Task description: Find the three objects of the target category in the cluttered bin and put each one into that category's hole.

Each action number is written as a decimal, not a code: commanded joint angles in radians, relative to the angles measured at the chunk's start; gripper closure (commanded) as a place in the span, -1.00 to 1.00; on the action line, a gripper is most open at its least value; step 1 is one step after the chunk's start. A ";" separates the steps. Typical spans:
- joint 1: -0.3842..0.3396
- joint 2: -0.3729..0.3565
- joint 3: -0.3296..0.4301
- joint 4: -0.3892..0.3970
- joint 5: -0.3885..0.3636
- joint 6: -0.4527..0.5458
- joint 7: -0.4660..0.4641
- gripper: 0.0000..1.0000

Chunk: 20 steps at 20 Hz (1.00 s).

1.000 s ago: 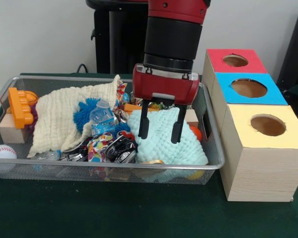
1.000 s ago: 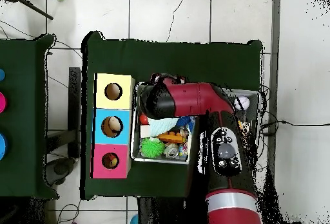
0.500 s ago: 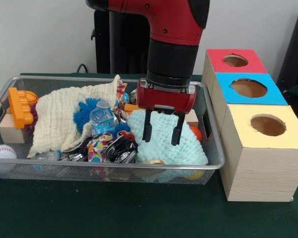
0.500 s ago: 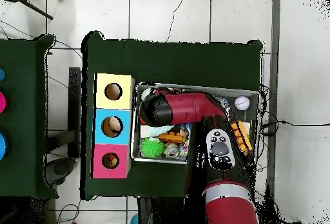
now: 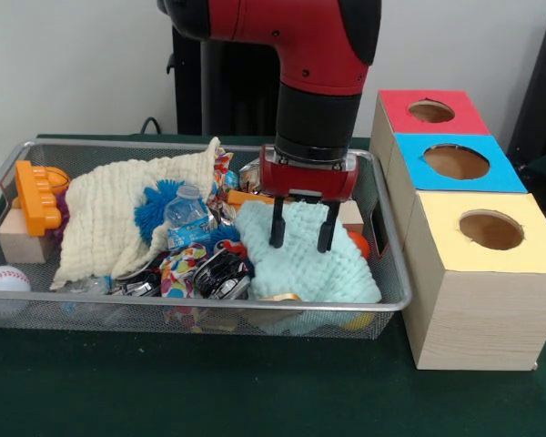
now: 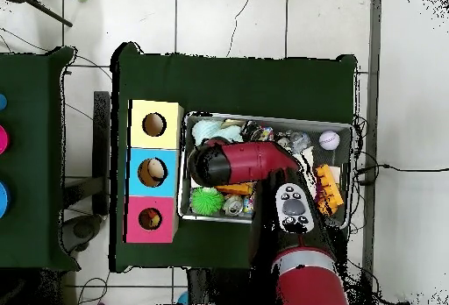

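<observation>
My gripper [image 5: 301, 246] hangs open over the far part of a mint green knitted cloth [image 5: 305, 269] at the right end of the wire bin [image 5: 209, 305]. Nothing sits between its fingers [image 5: 278, 235]. An orange ball [image 5: 358, 244] peeks out just right of the cloth. Left of it lie a small water bottle [image 5: 187, 217], a blue fuzzy ball [image 5: 155, 208], toy cars [image 5: 220, 273] and a cream cloth [image 5: 109, 218]. In the overhead view the arm [image 6: 254, 161] covers the bin's middle and hides the gripper. The mint cloth [image 6: 215, 131] shows beside it.
Three boxes with round holes stand right of the bin: red [image 5: 430, 111], blue [image 5: 456, 161], yellow [image 5: 490, 229]. An orange toy [image 5: 36, 194], a wooden block [image 5: 20, 238] and a baseball [image 5: 5, 280] fill the bin's left end. A green spiky ball [image 6: 208, 201] lies near the boxes.
The gripper has moved toward the bin's far side, from the middle of the mint cloth to its far edge, still open. The bin's contents have not shifted.
</observation>
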 commanded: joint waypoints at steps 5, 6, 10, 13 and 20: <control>0.015 0.141 -0.019 0.077 -0.049 -0.206 0.119 -1.00; 0.019 0.154 -0.027 0.067 -0.049 -0.220 0.118 -1.00; 0.042 0.184 -0.060 0.039 -0.041 -0.262 0.118 -1.00; 0.055 0.211 -0.084 0.018 -0.032 -0.303 0.119 -1.00; 0.033 0.208 -0.079 0.035 -0.007 -0.350 0.115 1.00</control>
